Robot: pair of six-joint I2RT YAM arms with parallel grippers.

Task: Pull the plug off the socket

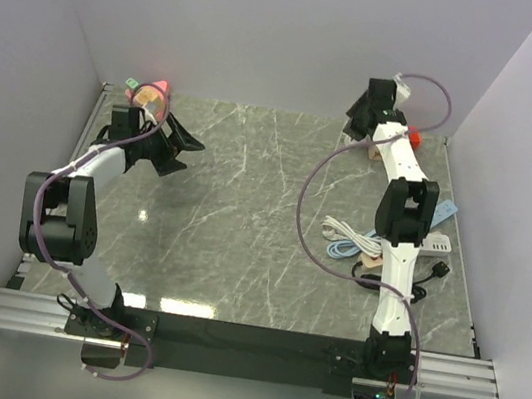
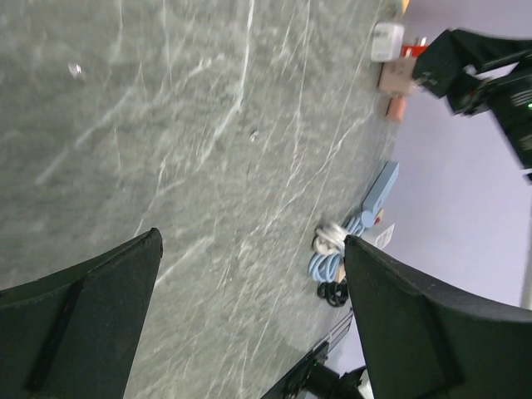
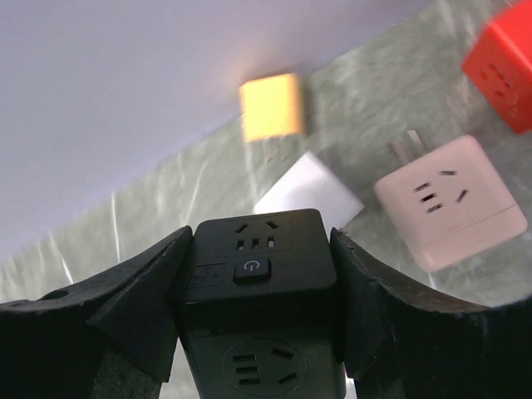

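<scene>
My right gripper (image 1: pixel 366 112) is at the far right of the table, by the back wall. In the right wrist view it (image 3: pixel 262 249) is shut on a black cube socket (image 3: pixel 262 324) with a power button and outlet holes on its faces. No plug shows in that cube; its other sides are hidden. My left gripper (image 1: pixel 179 150) hovers at the far left, open and empty; in the left wrist view it (image 2: pixel 249 243) has only bare table between its fingers.
A pink cube socket (image 3: pixel 449 204), a red cube (image 3: pixel 503 71), an orange cube (image 3: pixel 270 106) and a white block (image 3: pixel 309 195) lie under my right gripper. A white power strip (image 1: pixel 436 244), coiled blue cable (image 1: pixel 355 246) and black plug (image 1: pixel 439 272) lie right. Small pink and green items (image 1: pixel 149 92) sit back left.
</scene>
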